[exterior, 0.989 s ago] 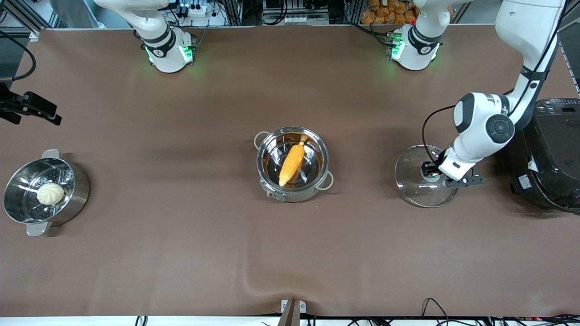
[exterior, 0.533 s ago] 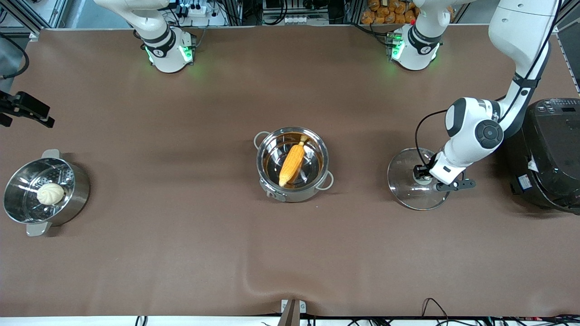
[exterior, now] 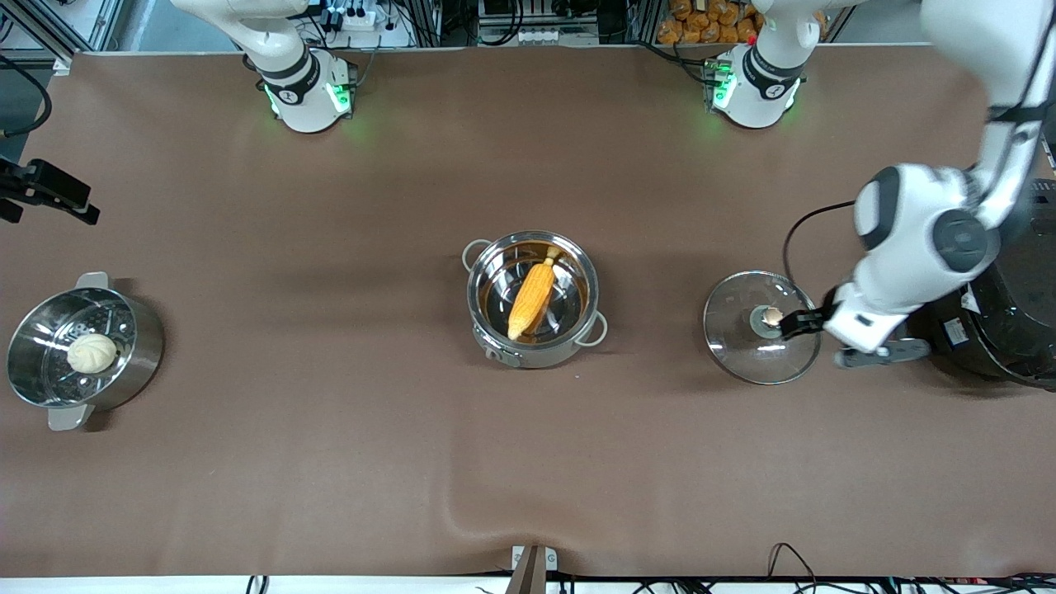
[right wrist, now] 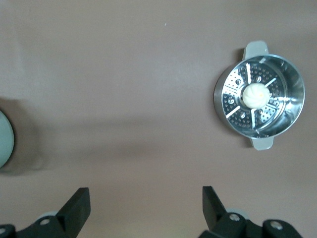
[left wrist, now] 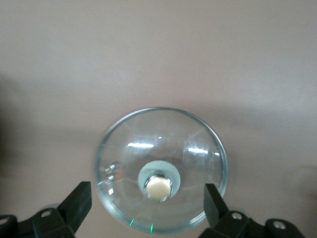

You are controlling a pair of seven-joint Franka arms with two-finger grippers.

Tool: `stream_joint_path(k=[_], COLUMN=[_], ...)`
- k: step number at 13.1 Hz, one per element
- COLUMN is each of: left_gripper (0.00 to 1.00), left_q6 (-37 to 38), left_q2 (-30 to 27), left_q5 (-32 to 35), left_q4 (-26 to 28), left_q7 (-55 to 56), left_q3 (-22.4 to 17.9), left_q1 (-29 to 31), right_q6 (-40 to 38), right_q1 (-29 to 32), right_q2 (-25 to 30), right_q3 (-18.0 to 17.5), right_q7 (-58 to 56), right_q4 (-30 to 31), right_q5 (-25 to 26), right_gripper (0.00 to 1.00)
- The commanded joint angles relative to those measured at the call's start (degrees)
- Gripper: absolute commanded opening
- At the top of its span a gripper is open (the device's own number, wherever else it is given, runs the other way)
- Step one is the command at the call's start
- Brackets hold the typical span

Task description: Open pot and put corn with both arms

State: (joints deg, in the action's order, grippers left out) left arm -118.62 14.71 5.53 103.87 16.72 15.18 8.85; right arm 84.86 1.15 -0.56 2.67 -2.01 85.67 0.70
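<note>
The pot (exterior: 474, 285) stands open in the middle of the table, with the corn (exterior: 532, 297) lying inside it. The glass lid (exterior: 742, 346) lies flat on the table beside the pot, toward the left arm's end, its knob (exterior: 772, 316) up. My left gripper (exterior: 804, 323) hangs open well above the lid and holds nothing. In the left wrist view the lid (left wrist: 163, 144) and knob (left wrist: 158, 187) lie between its spread fingers (left wrist: 79, 203). My right gripper (exterior: 58, 198) waits open and empty at the right arm's end, also open in its wrist view (right wrist: 143, 208).
A steel pot with a perforated insert (exterior: 136, 330) holds a whitish bun (exterior: 91, 353) at the right arm's end; it also shows in the right wrist view (right wrist: 292, 84). A big black cooker (exterior: 1006, 280) stands close to the left arm.
My left gripper has let go of the lid's knob, opened and drawn back toward the black cooker. The lid now rests on the table. The right gripper has hardly moved.
</note>
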Motion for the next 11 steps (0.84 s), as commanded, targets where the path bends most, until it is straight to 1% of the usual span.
stream_joint_path(k=[1,2,3,5,6,8,9,11], left_gripper=[1.00,1.00,1.00,1.00,1.00,1.00,1.00,1.00], left_q6=[16.9,21.2,23.7,26.8,28.2,28.4,29.1,34.7], left_q2=[0.1,-1.9,-5.4,-9.8,-10.9,-11.9,-12.9,-14.5], left_q5=[0.6,-1.5,-2.3,-1.7,-1.7,-1.7,-2.2,-2.5], left_q4=[-15.0,-17.3,-17.3,-17.3,-17.3,-17.4,-17.2,-17.1], left_q7=[0.1,1.3,1.0,-1.1,-1.3,-2.7,-4.0,-2.9], left_q3=[0.5,0.5,0.1,0.1,0.3,-0.1,-0.8,-3.6], left_q1=[0.2,0.3,0.6,0.8,0.7,0.6,-0.5,-3.8], right_q6=[-2.0,-2.0,-2.1,-3.0,-3.7,-3.6,-3.6,-3.6], right_q1=[1.2,1.4,1.4,1.5,1.5,1.5,1.5,1.2], right_q2=[-0.1,-0.1,-0.1,0.1,0.1,0.1,0.0,0.0], right_q3=[-0.7,-0.6,-0.7,-0.6,-0.7,-0.7,-0.7,-0.8], right_q7=[-0.4,-0.4,-0.4,-0.8,-0.8,-0.8,-0.8,-0.5], right_q4=[-1.4,-1.5,-1.7,-1.8,-1.8,-1.8,-1.8,-1.8], right_q5=[0.4,0.4,0.4,0.4,0.4,0.4,0.4,0.3], right_gripper=[1.00,1.00,1.00,1.00,1.00,1.00,1.00,1.00])
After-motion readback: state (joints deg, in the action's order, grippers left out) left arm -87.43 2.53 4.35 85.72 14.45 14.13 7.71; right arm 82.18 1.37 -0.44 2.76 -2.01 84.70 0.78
